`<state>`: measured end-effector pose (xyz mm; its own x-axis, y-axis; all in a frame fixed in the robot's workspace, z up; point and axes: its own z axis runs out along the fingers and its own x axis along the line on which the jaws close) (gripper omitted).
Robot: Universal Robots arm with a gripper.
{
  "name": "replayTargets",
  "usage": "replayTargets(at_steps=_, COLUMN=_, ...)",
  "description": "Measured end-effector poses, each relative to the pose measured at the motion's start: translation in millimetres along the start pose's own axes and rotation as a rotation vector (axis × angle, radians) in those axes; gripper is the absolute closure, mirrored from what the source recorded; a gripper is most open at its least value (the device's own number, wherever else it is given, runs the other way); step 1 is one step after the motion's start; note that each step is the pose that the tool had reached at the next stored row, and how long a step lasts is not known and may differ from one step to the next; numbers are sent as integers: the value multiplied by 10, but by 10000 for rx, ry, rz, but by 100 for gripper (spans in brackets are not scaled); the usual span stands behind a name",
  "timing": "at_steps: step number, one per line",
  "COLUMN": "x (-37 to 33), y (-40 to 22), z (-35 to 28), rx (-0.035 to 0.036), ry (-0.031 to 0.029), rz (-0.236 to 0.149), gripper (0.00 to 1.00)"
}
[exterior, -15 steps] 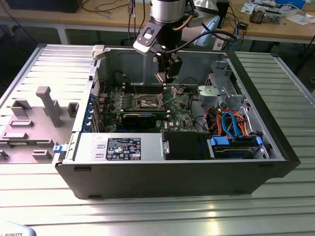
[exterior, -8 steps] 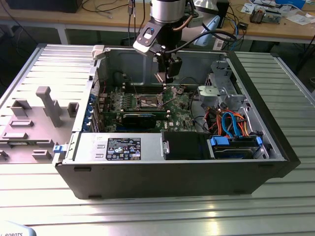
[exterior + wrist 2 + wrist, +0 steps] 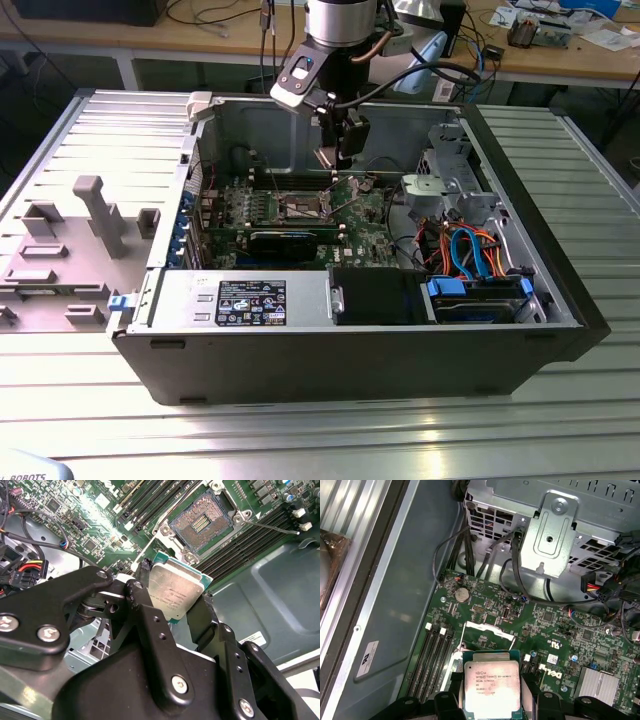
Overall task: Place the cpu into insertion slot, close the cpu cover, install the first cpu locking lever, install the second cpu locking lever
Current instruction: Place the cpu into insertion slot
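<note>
My gripper point(image 3: 335, 160) hangs inside the open computer case, above the green motherboard point(image 3: 360, 215). It is shut on the cpu point(image 3: 175, 592), a flat square chip with a silver-grey top, held by two opposite edges between the black fingers point(image 3: 142, 597). The cpu point(image 3: 491, 685) floats tilted a little above the board, short of the insertion slot point(image 3: 202, 522), whose field of contacts lies bare inside its metal rim. The silvery cpu cover point(image 3: 489, 630) looks swung open beside the slot. A thin wire lever point(image 3: 272, 527) sticks out from the slot's corner.
Long memory slots point(image 3: 250, 542) flank the socket. A silver drive cage point(image 3: 450, 185) and orange and blue cables point(image 3: 470, 250) fill the case on the exterior view's right. The labelled power supply point(image 3: 250, 300) and a black card point(image 3: 290, 240) lie nearer the front. A grey fixture point(image 3: 100, 215) stands outside.
</note>
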<state>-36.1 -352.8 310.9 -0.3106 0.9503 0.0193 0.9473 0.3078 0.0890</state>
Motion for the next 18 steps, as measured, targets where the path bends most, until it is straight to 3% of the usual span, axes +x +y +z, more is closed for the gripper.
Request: replayTargets(at_steps=18, x=0, y=0, z=5, rx=-2, ry=-10, rz=99, gripper=46)
